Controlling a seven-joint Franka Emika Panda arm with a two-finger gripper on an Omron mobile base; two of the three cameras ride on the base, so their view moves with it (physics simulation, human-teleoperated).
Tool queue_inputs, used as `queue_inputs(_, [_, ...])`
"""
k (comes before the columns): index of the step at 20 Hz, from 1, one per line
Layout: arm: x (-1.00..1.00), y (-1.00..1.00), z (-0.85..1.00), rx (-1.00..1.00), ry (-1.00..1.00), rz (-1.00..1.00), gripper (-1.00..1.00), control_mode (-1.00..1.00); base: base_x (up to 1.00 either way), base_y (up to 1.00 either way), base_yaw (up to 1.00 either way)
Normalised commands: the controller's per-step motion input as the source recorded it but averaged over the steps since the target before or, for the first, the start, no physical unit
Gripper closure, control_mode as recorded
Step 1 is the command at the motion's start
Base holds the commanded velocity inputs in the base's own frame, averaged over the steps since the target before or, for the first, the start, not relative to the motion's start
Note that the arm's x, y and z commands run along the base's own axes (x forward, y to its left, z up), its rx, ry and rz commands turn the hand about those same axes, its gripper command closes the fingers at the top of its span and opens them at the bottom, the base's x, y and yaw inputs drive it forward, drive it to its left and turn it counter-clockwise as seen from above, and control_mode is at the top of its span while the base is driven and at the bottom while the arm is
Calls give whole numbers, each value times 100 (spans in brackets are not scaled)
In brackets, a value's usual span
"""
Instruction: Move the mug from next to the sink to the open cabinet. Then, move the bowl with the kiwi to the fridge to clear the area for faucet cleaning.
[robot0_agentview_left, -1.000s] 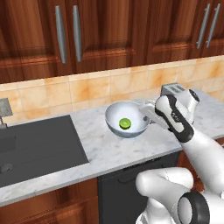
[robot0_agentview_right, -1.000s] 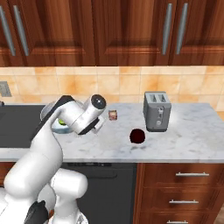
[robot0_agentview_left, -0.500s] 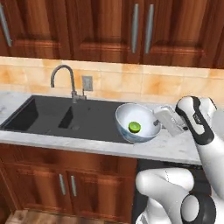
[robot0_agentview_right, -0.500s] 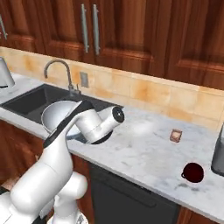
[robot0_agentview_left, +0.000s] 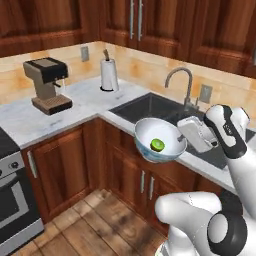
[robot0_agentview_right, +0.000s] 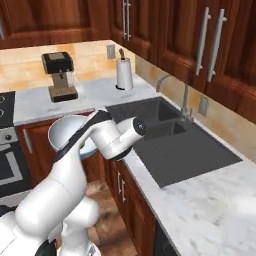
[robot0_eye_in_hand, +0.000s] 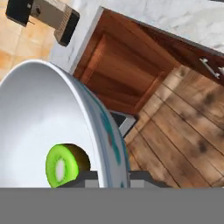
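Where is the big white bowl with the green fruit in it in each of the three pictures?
Left base view: the wide white bowl with the pale grey-blue outside is centre-right, held in front of the counter edge, with the green kiwi half inside.
Right base view: left of centre, partly behind the white arm.
Hand view: along the left side.
Shared landmark: the brown and black coffee machine.

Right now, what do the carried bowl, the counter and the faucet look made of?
The bowl: glazed ceramic by its look, smooth white inside and pale grey-blue outside. The counter: polished stone, probably marble, white with grey veining. The faucet: dark grey metal, with a soft sheen.
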Motion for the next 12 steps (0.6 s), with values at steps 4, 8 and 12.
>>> queue_inputs(4, [0, 0, 0, 0, 0, 0, 100, 100, 0, 27, 96])
queue_inputs(8, [0, 0, 0, 0, 0, 0, 100, 100, 0, 26, 96])
queue_inputs(12, [0, 0, 0, 0, 0, 0, 100, 100, 0, 30, 95])
